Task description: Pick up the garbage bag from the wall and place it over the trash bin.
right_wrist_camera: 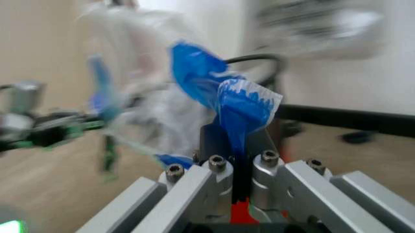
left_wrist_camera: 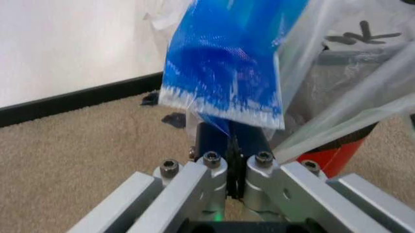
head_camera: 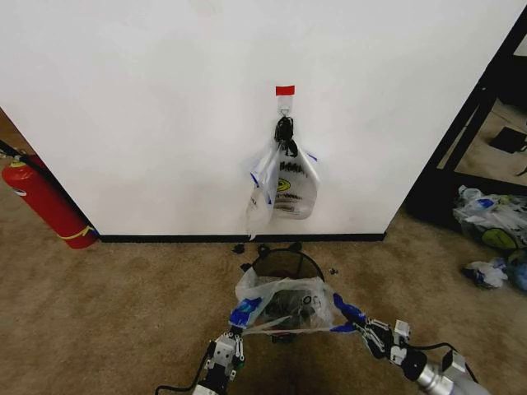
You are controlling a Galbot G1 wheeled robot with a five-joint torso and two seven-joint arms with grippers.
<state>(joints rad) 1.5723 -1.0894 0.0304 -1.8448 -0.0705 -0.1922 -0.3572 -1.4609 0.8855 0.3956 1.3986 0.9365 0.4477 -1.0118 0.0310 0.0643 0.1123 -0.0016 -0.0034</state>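
The garbage bag (head_camera: pixel 284 303), thin and translucent with blue handle loops, is stretched between my two grippers just in front of the wall (head_camera: pixel 165 107). It hangs over the near rim of the trash bin (head_camera: pixel 286 263), a black wire-mesh basket with a red base (left_wrist_camera: pixel 334 155). My left gripper (head_camera: pixel 237 322) is shut on the bag's left blue handle (left_wrist_camera: pixel 220 73). My right gripper (head_camera: pixel 356 318) is shut on the right blue handle (right_wrist_camera: pixel 243 109). In the right wrist view the left gripper (right_wrist_camera: pixel 39 128) shows beyond the bag.
More smiley bags (head_camera: pixel 284 185), bunched by a black knot, hang from a hook under red tape (head_camera: pixel 285 89). A red fire extinguisher (head_camera: pixel 45 202) leans at the left. Stuffed clear bags (head_camera: pixel 492 224) and a black frame (head_camera: pixel 461 123) stand at the right. Dark scraps (head_camera: pixel 239 247) lie by the baseboard.
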